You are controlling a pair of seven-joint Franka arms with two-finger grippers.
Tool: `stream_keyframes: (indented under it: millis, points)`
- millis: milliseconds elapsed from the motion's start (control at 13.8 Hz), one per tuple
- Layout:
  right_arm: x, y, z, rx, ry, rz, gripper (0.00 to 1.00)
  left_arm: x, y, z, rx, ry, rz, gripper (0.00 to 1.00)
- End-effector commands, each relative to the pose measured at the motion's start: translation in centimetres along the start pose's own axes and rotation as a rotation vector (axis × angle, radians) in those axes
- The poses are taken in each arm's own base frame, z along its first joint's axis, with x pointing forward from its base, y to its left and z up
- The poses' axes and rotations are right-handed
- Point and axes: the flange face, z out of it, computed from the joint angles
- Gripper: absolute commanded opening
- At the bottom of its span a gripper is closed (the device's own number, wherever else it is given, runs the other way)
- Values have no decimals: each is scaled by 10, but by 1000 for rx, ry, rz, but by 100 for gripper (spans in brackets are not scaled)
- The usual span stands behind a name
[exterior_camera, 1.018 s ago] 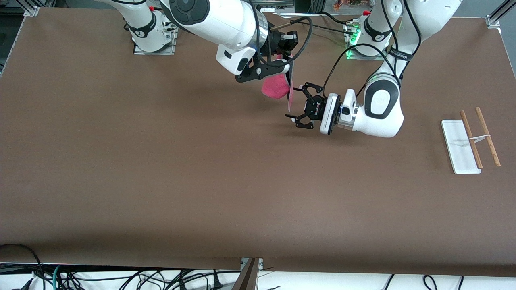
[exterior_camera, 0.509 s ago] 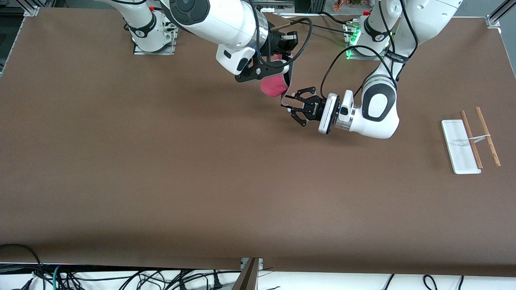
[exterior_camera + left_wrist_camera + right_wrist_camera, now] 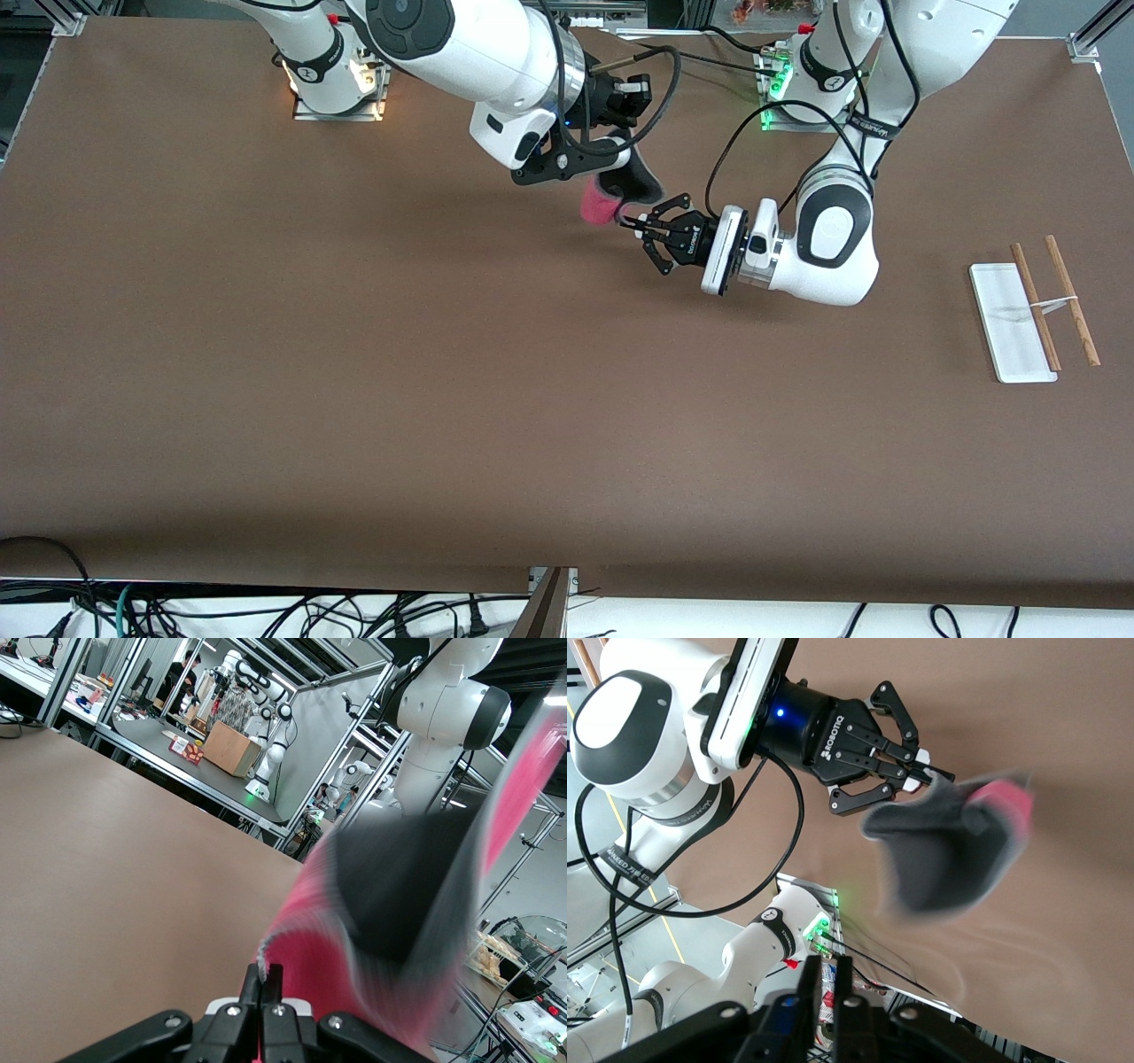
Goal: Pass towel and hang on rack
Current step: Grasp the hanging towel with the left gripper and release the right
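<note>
Above the middle of the brown table (image 3: 354, 372), the towel (image 3: 611, 197), pink with a dark grey underside, hangs in the air between two grippers at the hand-over. The left gripper (image 3: 631, 221) has its fingers pressed together on the towel's lower edge, a pinch seen plainly in the left wrist view. The right gripper (image 3: 620, 161) sits over the towel's upper part; its fingers look nearly together in its own wrist view, but they no longer grip the cloth.

By these frames the pass is at its turning point: the left arm has its hold, the right gripper has let go, and the next move appears to call for it to draw clear, so the left arm can carry the towel to the rack (image 3: 1035, 307), which stands well apart at the left arm's end of the table.

White lettering on the left gripper's black body reads ROBOTIQ in the right wrist view.
</note>
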Motion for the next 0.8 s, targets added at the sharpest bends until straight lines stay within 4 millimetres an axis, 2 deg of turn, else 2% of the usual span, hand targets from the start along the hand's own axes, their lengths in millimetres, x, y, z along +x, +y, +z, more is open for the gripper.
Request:
stream_keyframes:
  millis: [0, 73, 218, 364, 509, 655, 727]
  points:
    - [-1, 1, -11, 11, 13, 7, 66, 9, 2, -2, 12, 28, 60, 0]
    - [1, 2, -13, 12, 14, 10, 100, 17, 4, -4, 16, 19, 70, 0]
    - [3, 7, -22, 11, 25, 18, 100, 32, 9, -11, 28, 12, 53, 0]
    - [10, 19, -47, 24, 55, 39, 100, 55, 14, -27, 42, -54, 46, 0]
    - [15, 43, -89, -8, 137, 60, 100, 91, 16, -66, 75, -206, 25, 0]
    - [28, 77, -107, -109, 149, 59, 100, 122, 24, -93, 61, -320, -19, 0]
    - [37, 101, -120, -160, 150, 57, 100, 129, 27, -109, 64, -365, -42, 0]
